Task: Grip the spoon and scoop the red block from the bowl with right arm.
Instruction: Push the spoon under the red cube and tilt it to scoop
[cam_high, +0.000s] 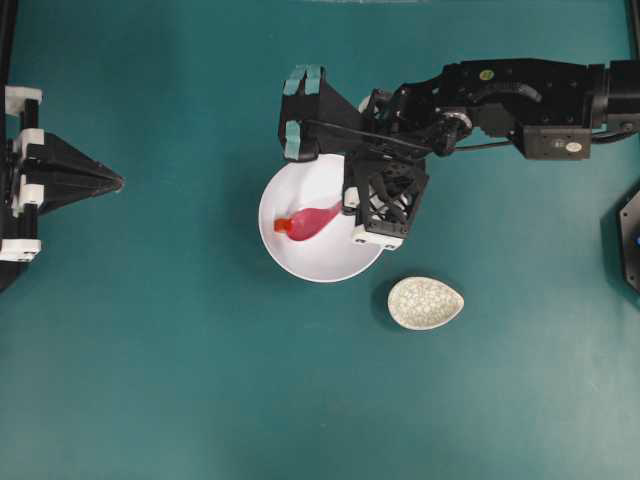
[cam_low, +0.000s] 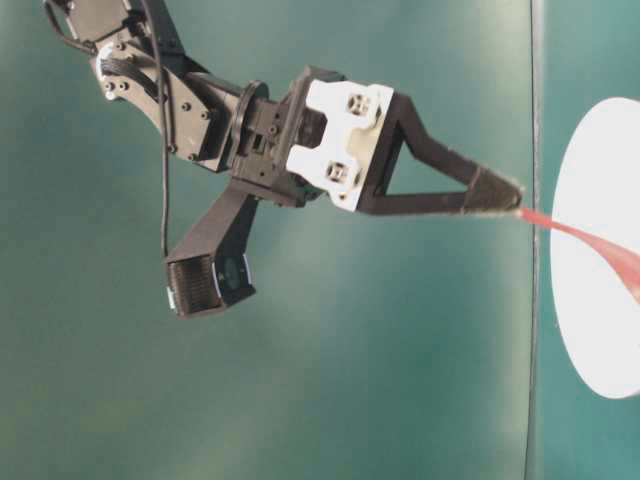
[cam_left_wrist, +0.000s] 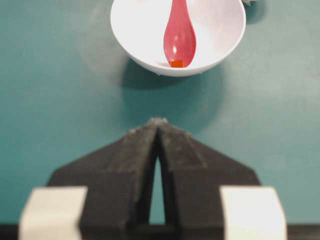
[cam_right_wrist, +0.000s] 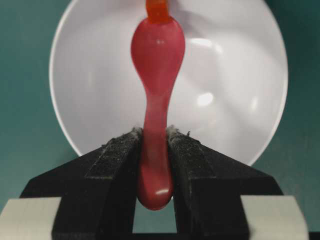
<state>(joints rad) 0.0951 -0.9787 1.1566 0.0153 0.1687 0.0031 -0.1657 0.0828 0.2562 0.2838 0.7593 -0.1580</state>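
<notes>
The white bowl (cam_high: 300, 262) sits mid-table. Inside it lies the pink-red spoon (cam_high: 315, 218), its scoop pointing left. The tiny red block (cam_high: 283, 226) rests on the bowl floor right at the scoop's tip, outside the scoop. My right gripper (cam_right_wrist: 155, 132) is shut on the spoon's handle (cam_right_wrist: 156, 165) above the bowl's right rim (cam_right_wrist: 260, 125); the block (cam_right_wrist: 157, 10) shows just past the scoop (cam_right_wrist: 157, 52). The table-level view shows the right gripper (cam_low: 500, 195) pinching the spoon handle (cam_low: 580, 240) by its tip. At the far left my left gripper (cam_high: 115, 183) is shut and empty, aimed at the bowl (cam_left_wrist: 220, 30).
A small speckled cream teardrop dish (cam_high: 425, 302) lies just right of and nearer than the bowl. The right arm (cam_high: 520, 100) stretches in from the right edge. A black fixture (cam_high: 630, 235) sits at the right border. Everything rests on the teal table (cam_high: 200, 380).
</notes>
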